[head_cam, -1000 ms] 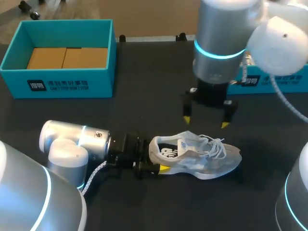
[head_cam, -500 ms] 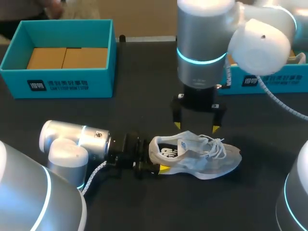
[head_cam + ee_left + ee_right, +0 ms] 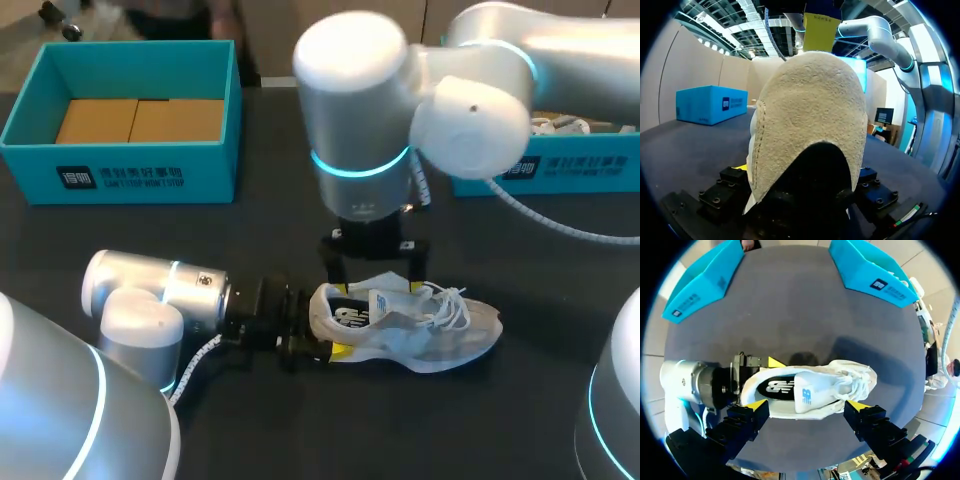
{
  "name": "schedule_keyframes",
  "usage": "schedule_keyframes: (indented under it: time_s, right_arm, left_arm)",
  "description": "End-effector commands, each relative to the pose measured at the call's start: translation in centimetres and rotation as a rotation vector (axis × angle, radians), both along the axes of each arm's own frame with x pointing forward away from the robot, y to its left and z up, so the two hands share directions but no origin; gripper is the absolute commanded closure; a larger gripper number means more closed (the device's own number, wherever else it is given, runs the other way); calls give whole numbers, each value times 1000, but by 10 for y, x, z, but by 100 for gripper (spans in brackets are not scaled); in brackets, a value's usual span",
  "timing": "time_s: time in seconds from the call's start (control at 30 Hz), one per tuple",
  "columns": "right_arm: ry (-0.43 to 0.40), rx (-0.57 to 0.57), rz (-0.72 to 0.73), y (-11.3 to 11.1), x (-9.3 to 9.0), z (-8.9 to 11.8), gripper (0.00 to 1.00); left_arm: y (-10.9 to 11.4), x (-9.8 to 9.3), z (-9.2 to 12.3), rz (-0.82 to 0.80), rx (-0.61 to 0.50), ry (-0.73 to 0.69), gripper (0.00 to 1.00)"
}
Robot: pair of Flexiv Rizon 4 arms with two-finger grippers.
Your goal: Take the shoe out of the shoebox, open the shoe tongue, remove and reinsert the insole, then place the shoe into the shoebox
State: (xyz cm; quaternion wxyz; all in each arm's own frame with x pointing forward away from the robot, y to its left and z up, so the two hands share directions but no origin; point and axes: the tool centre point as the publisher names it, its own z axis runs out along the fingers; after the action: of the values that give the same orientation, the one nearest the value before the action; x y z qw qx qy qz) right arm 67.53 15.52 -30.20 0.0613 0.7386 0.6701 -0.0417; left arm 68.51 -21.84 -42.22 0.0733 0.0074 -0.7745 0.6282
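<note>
My left gripper (image 3: 318,322) clamps the heel of the white mesh sneaker (image 3: 420,330); my right gripper (image 3: 375,275) hovers above its collar, fingers spread.

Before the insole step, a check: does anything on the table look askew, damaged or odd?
Nothing stands out. The white mesh sneaker sits upright on the dark table, heel clamped by the left gripper, the right gripper open above it; the open teal cardboard shoebox stands square.
</note>
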Motion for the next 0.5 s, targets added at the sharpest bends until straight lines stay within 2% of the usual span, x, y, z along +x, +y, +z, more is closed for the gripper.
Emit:
schedule_keyframes:
  time_s: [0.03, 0.5]
  right_arm:
    - [-3, -71, -10, 13, 1, -10, 0]
    - [-14, -95, -66, -6, 1, -16, 0]
  left_arm:
    - [-1, 0, 0, 2, 1, 0, 100]
    - [-1, 0, 0, 2, 1, 0, 100]
